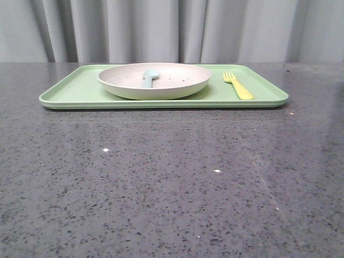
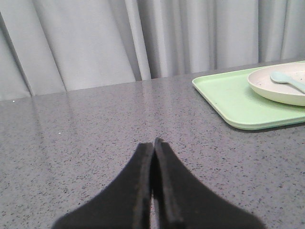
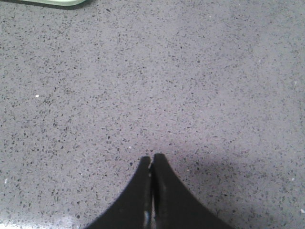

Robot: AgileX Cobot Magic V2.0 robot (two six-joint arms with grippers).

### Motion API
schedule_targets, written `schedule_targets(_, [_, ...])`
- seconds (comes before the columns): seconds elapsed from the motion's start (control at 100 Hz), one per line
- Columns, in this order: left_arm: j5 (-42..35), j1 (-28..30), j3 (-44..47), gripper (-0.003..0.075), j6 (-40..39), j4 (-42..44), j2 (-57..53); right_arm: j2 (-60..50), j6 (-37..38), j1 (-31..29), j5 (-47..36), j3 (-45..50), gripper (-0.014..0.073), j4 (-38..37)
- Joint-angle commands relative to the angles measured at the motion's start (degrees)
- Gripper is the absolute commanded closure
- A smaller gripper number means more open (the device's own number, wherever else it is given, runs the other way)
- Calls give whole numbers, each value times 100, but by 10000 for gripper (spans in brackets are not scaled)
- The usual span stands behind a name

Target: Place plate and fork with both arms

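The cream speckled plate [image 1: 161,83] rests on the light-green tray [image 1: 75,94] at the back of the table; the left wrist view shows it too, plate [image 2: 276,90] on tray [image 2: 228,98]. The yellow fork [image 1: 237,85] lies on the tray to the right of the plate, tines pointing away. My left gripper [image 2: 153,143] is shut and empty over bare table, well short and left of the tray. My right gripper [image 3: 152,158] is shut and empty above speckled tabletop, with only a tray corner [image 3: 57,2] far off. Neither arm appears in the front view.
A pale blue spoon [image 1: 149,77] lies inside the plate, spoon [image 2: 288,80] also seen from the left wrist. Grey curtains [image 1: 172,29] hang behind the dark speckled table [image 1: 172,183].
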Motion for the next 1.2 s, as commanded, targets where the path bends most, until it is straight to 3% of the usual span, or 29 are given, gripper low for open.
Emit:
schedule_targets(0.0, [-427, -31, 81, 741, -54, -7, -191, -12, 5, -49, -274, -131, 662, -152])
schedule_targets(0.97, [-427, -31, 81, 741, -54, -7, -191, -12, 5, -49, -343, -131, 662, -304])
schedule_targets(1.19, [-427, -31, 81, 741, -54, -7, -181, -437, 0, -49, -1907, 358, 662, -478])
